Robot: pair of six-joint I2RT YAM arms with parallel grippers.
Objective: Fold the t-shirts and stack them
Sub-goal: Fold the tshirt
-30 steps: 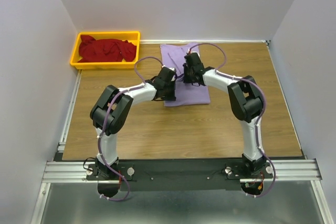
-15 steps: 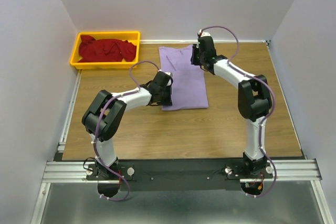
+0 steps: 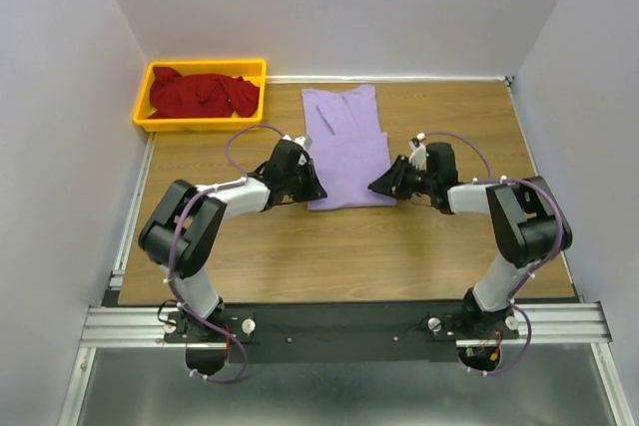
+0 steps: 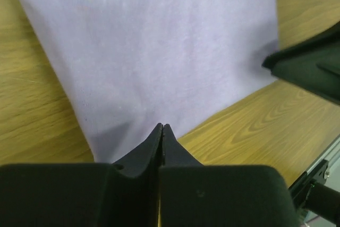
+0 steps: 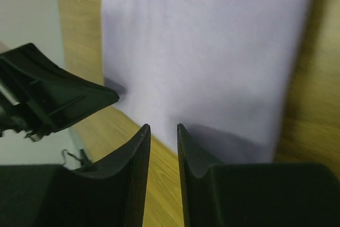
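Change: a second ago the right hand was over the middle of the lavender shirt [image 3: 347,152] and the left already near its lower-left hem; now they flank its lower hem.
Lavender shirt: centre of the frame, flat on the surface [image 3: 349,246], a narrow strip with its collar end toward the top.
Left hand [image 3: 318,192]: at the lower-left corner, fingers pressed together with their tips at the hem; I cannot tell whether cloth is pinched.
Right hand [image 3: 375,187]: at the lower-right corner, fingers narrowly parted, nothing between them.
Red shirt [image 3: 203,94]: crumpled in the bin [image 3: 205,66], upper left.
Meaning: I judge the lengthwise fold done and a hem-to-collar fold due next; the red shirt is not yet begun.
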